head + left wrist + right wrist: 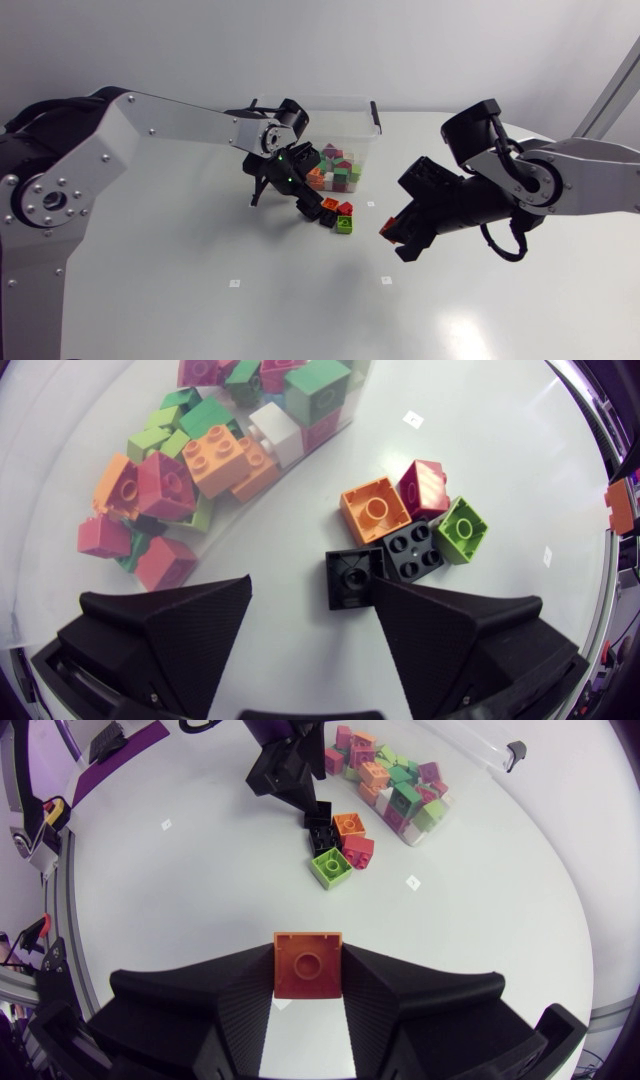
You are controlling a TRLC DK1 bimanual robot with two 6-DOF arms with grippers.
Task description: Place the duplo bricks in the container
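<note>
Gripping an orange brick [307, 963] between both fingers, the right gripper [402, 236] hangs over the counter [200, 310] to the right of its middle. It is well apart from the clear container [330, 102], which stands at the middle of the counter's far edge with many coloured bricks inside. The left gripper [312, 600] is just in front of the container, its fingers spread wide and holding nothing. A black brick [352, 575] lies at the tip of one finger. Touching that brick, a small cluster sits on the counter beside the container: a second black brick [412, 548], a loose orange brick [372, 510], a dark red brick [424, 488] and a green brick [462, 530].
</note>
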